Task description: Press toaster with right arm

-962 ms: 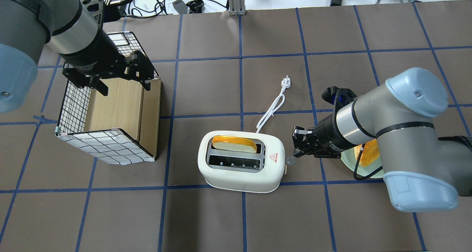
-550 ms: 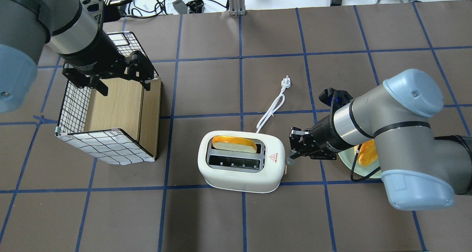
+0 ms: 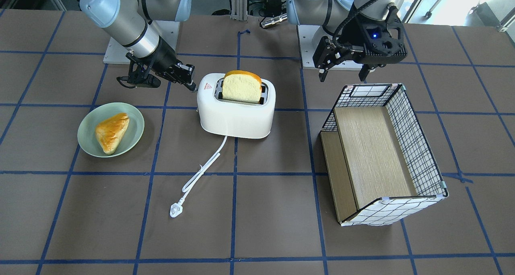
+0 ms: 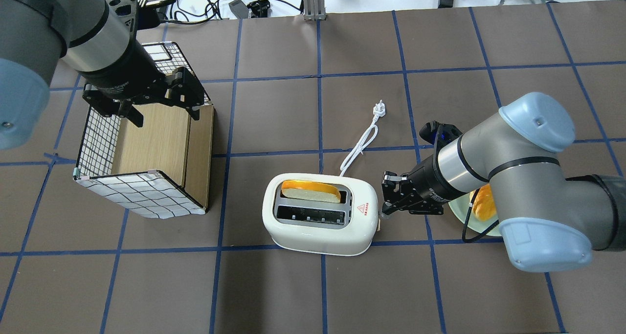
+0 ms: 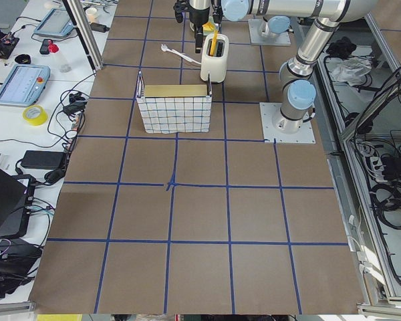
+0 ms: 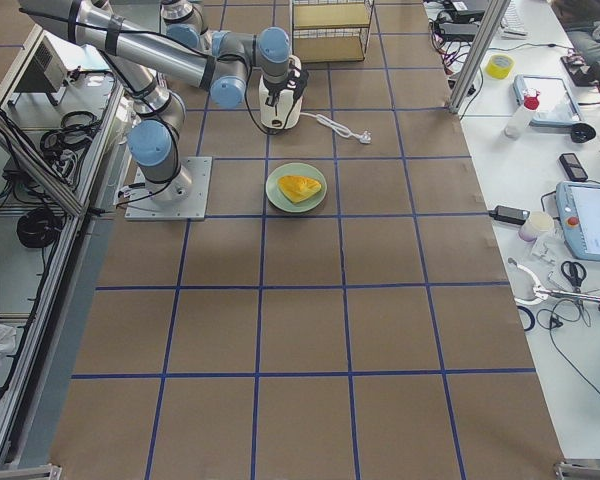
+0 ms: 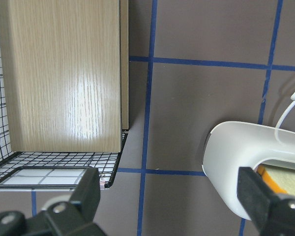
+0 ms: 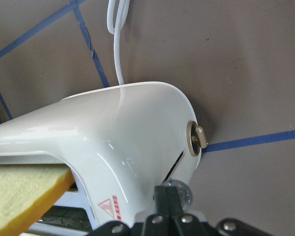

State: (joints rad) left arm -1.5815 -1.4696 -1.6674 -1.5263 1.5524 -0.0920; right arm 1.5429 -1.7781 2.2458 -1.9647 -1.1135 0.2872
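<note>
The white toaster [image 4: 320, 226] stands mid-table with a bread slice [image 4: 310, 189] upright in its far slot. It also shows in the front view [image 3: 237, 114] and the right wrist view [image 8: 113, 137]. My right gripper [image 4: 386, 208] is shut and empty, and its tip is at the toaster's right end. In the right wrist view the shut fingertips [image 8: 168, 189] sit right at the clear lever knob [image 8: 183, 195], below a beige dial [image 8: 195, 139]. My left gripper [image 4: 164, 114] is open and empty, hovering over the wire-grid box [image 4: 142, 187].
The toaster's white cord runs back to its plug [image 4: 379, 110]. A green plate [image 3: 84, 134] with a pastry [image 3: 110, 132] lies under my right forearm. The wire-grid box with a wooden shelf [image 3: 382, 154] lies on its side at the left.
My right arm has moved left, bringing the shut gripper tip up to the lever knob at the toaster's end. The left arm and the toaster have not moved.
</note>
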